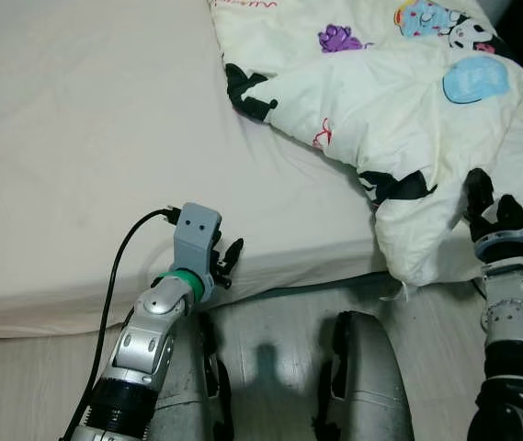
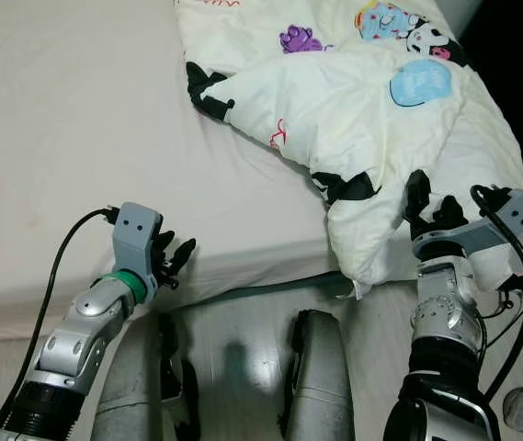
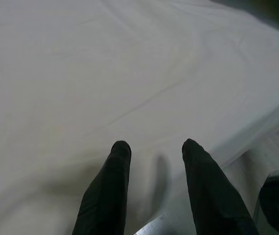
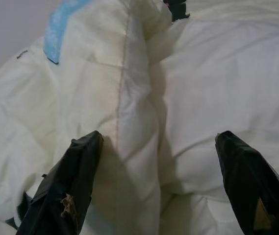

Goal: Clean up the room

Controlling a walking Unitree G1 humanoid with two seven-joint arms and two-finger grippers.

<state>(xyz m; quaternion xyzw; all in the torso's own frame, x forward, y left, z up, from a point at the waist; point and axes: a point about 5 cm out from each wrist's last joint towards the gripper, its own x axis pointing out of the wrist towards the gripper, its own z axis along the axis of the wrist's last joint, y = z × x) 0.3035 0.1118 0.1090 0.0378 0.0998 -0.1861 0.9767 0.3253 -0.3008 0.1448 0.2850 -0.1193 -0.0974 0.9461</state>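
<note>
Head view, lower centre: robot's own legs [image 1: 362, 377] stand nearest you, on the floor [image 1: 270, 322] right against the bed edge.
Head view, lower left: your left gripper [image 1: 228, 257] sits low at the mattress [image 1: 86, 138] edge, fingers a little apart, holding nothing.
Head view, right: the quilt [image 1: 408, 101], cream with cartoon prints, lies bunched across the upper right of the bed, one corner drooping over the edge toward the floor.
Head view, lower right: your right gripper [image 2: 431, 213] is up against that hanging corner.
Left wrist view: bare sheet ahead of the two black fingertips [image 3: 121, 149], which are parted and empty.
Right wrist view: quilt folds [image 4: 144, 98] fill the gap between the widely spread fingers [image 4: 83, 152]; nothing is pinched yet.
Step in hand, as I judge it: taking the corner to spread the quilt.
Advice: push deeper so a thick fold sits between the pads before closing, then lift clear of the edge; thin fabric may slip.
</note>
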